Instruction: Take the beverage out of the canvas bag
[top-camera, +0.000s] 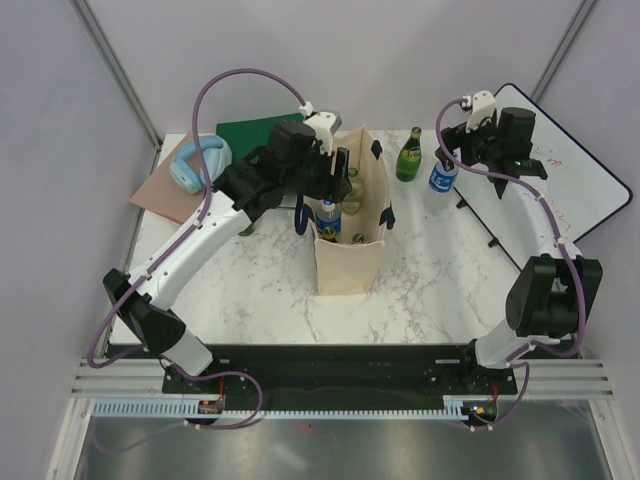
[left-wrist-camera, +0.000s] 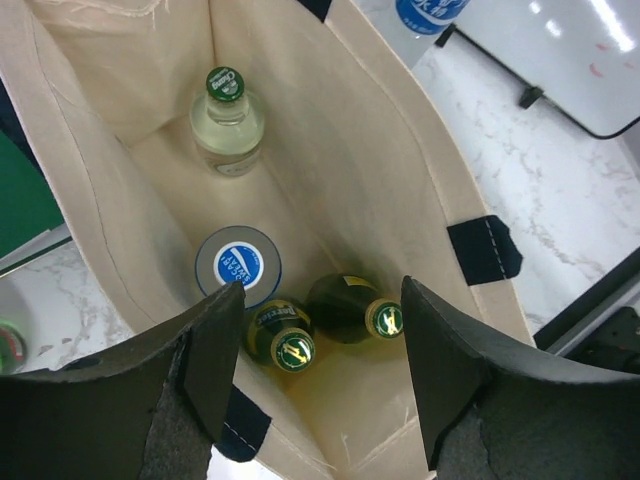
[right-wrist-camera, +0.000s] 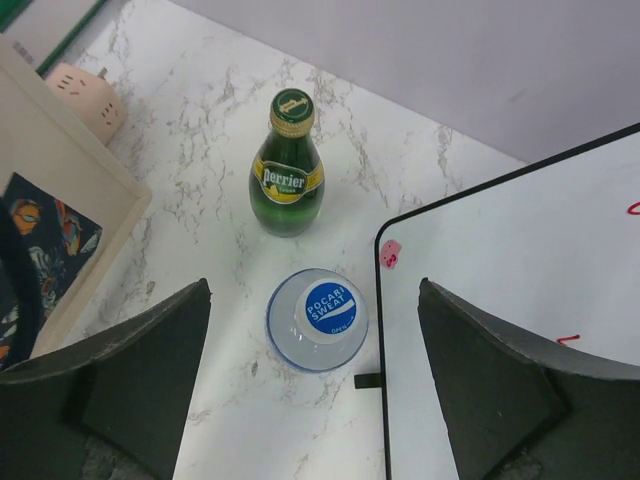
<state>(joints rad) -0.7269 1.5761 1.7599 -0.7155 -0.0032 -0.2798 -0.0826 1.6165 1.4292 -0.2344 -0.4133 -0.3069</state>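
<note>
Left jaws apart, about mid-width, hanging over the mouth of the canvas bag (top-camera: 350, 262), holding nothing and touching nothing that I can see. Right jaws spread wide above a Pocari Sweat bottle (right-wrist-camera: 317, 318) that stands free on the tabletop (top-camera: 430, 290), with a clear gap on both sides and no contact. A Perrier bottle (right-wrist-camera: 286, 165) stands just beside it.

Bag is upright mid-tabletop. The left wrist view shows four drinks inside it: a blue-capped bottle (left-wrist-camera: 238, 264), two green bottles with gold caps (left-wrist-camera: 291, 346) (left-wrist-camera: 383, 318) leaning together below the jaws, and a pale bottle with a green cap (left-wrist-camera: 227, 117) at the far end.

My read: the left arm is lining up its next pick. To do it well I'd choose one cap and centre on it. The blue-capped one looks upright and easiest. I'd drop straight down, keep both fingers off the fabric walls and the navy strap (left-wrist-camera: 483, 249), clamp on the neck, then lift vertically so the bag doesn't drag or tip. The leaning green pair risks a double catch
</note>
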